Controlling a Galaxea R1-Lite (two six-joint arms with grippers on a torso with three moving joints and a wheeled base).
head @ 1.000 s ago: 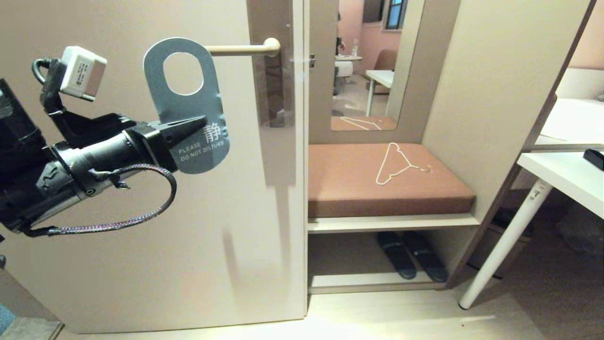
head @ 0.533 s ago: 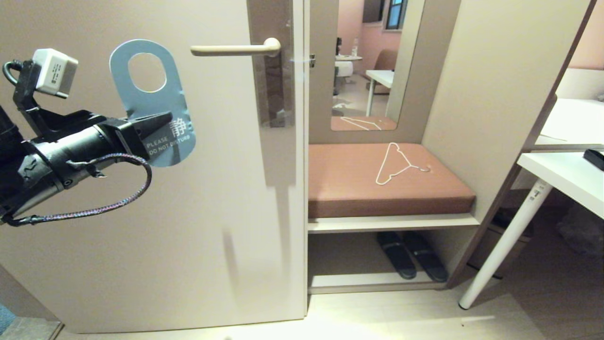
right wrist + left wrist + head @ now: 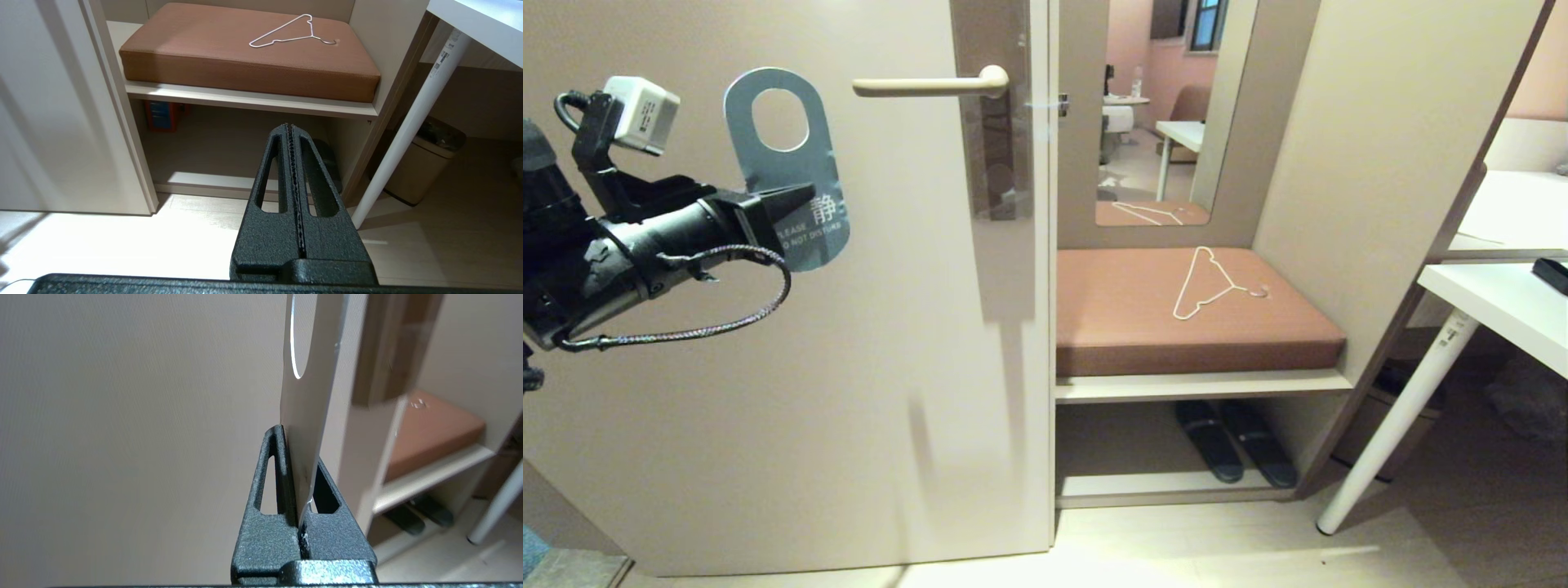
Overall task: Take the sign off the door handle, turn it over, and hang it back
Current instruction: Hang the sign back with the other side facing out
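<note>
**A:** ok so where's the flat blue rounded-end door sign [image 3: 788, 175] at right now?

**B:** off the lever. It's out to the left of the slim beige metal door handle [image 3: 927, 84], clear of its free end, not touching it. Upright, hole at the top, blue side with the white "DO NOT DISTURB" text facing out.

**A:** and what's got hold of it?

**B:** the black left gripper [image 3: 800, 198]. Jaws are clamped tight on the sign's lower half; in the left wrist view the sign [image 3: 308, 396] sits edge-on, pinched between the two fingers [image 3: 271, 473].

**A:** anything right of the handle?

**B:** a brown cushioned bench [image 3: 1192, 314] with a thin white wire clothes hanger [image 3: 1213, 282] lying on it, well right of the handle and lower. The right gripper [image 3: 291, 127] is lower still, fingers pressed together, nothing in them.
</note>
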